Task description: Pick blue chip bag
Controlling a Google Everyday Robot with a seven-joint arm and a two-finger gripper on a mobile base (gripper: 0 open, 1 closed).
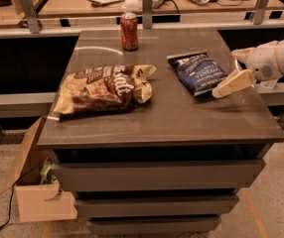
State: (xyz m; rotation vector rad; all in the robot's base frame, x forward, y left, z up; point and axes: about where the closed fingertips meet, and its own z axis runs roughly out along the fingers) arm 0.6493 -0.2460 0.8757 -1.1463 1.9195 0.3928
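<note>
The blue chip bag (pixel 199 73) lies flat on the right half of the dark table top (pixel 172 118), dark navy with white lettering. My gripper (pixel 226 87) comes in from the right edge on a white arm (pixel 273 58). Its tan tip hangs just above the table, right at the bag's near right corner. I cannot tell whether it touches the bag.
A larger brown-and-tan bag (pixel 102 88) lies on the left half of the table. A red soda can (pixel 129 31) stands at the back middle. An open cardboard box (pixel 33 182) sits on the floor at the left. Drawers (pixel 157 175) front the table.
</note>
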